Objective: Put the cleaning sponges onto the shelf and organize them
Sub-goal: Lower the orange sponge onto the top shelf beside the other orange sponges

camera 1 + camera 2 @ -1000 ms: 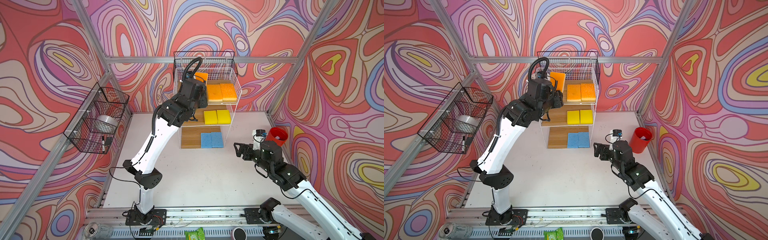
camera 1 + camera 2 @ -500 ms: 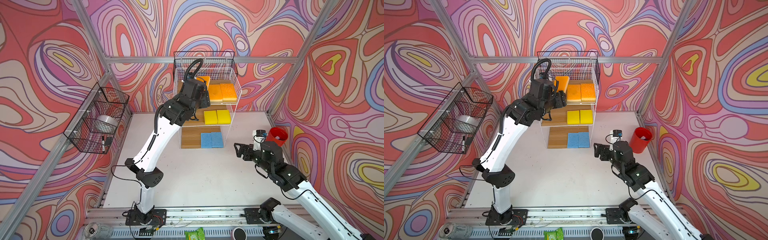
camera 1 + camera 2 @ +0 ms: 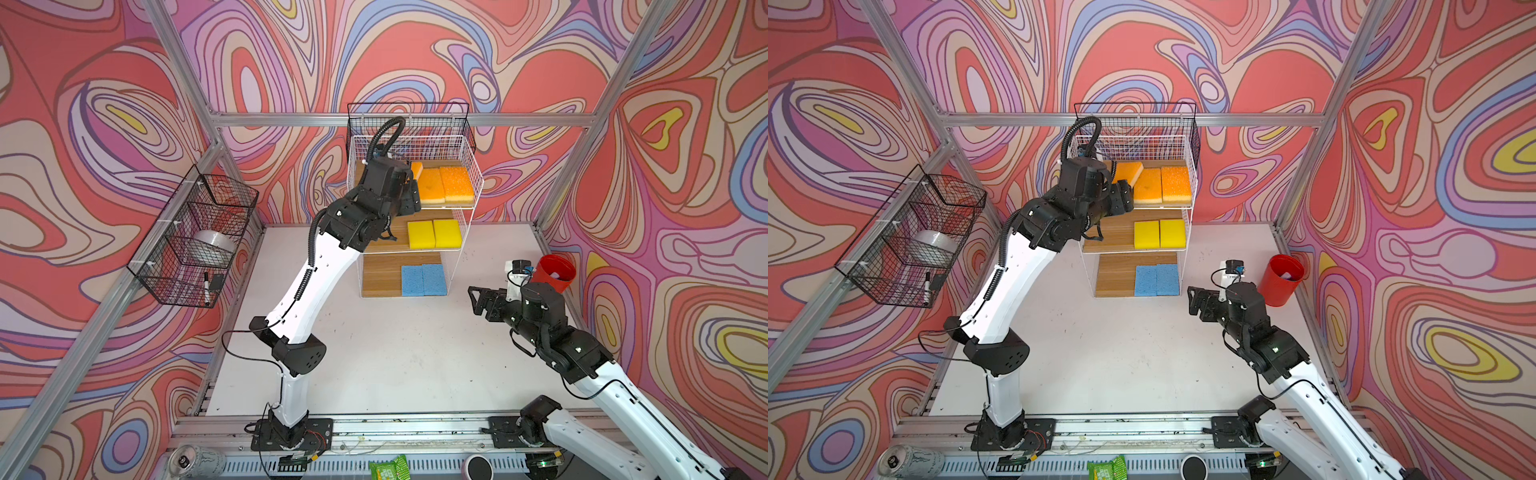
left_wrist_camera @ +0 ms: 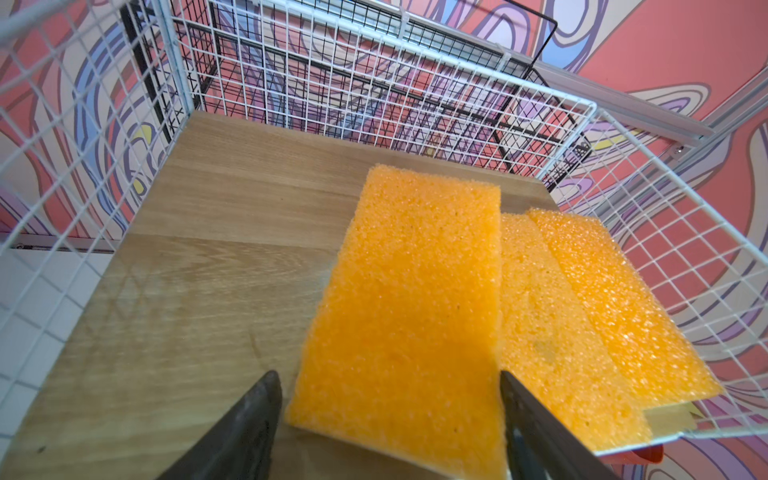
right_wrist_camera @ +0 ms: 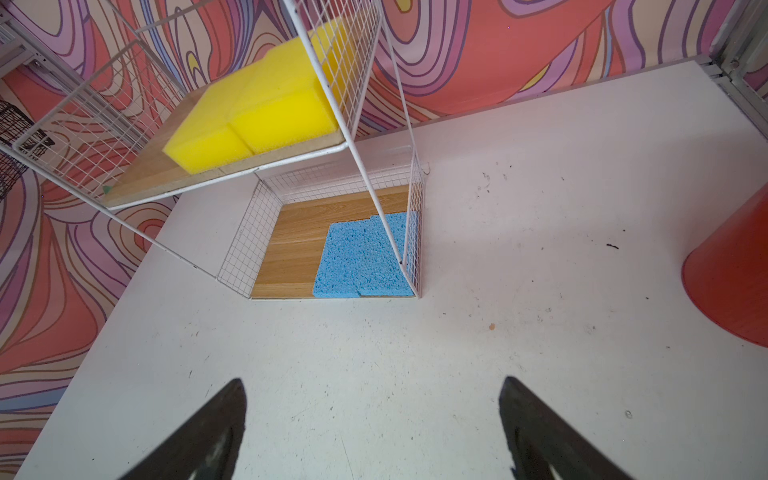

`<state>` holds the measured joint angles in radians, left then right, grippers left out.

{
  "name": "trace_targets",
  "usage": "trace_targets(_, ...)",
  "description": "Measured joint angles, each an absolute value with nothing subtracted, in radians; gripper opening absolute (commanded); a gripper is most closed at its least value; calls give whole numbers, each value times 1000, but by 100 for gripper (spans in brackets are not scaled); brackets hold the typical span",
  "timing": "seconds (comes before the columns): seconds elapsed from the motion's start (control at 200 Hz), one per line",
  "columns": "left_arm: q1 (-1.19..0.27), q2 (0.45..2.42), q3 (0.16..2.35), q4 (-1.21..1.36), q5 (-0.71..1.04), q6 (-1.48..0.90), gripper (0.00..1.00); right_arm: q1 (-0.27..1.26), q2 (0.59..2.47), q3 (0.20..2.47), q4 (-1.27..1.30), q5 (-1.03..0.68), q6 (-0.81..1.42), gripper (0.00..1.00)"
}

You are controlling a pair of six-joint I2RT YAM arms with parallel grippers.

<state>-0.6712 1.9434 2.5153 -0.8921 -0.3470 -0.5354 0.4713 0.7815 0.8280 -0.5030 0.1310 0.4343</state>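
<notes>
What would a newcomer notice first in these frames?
The shelf is sorted by colour: orange sponges on the top tier, yellow sponges in the middle, blue sponges at the bottom. The left gripper stands open around the third orange sponge, which lies askew, overlapping its neighbour. The right gripper hangs open over the table.

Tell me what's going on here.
The left gripper has its jaws open around a third orange sponge on the shelf's top tier; it lies askew, overlapping its orange neighbour. Two yellow sponges sit on the middle tier, two blue sponges on the bottom tier. The right gripper hangs open and empty over the table.
</notes>
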Motion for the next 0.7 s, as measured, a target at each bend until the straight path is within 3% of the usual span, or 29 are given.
trace_targets(0.135, -640, 1907, 2450, -838, -289, -535, 81, 471, 781, 826, -503, 131, 434, 98)
trace_targets(0.471, -623, 1882, 2390, -780, -216, -534, 64, 471, 783, 826, -503, 131, 429, 98)
trace_targets(0.696, -622, 1832, 2305, -736, -227, -539, 58, 471, 784, 826, -504, 131, 427, 98)
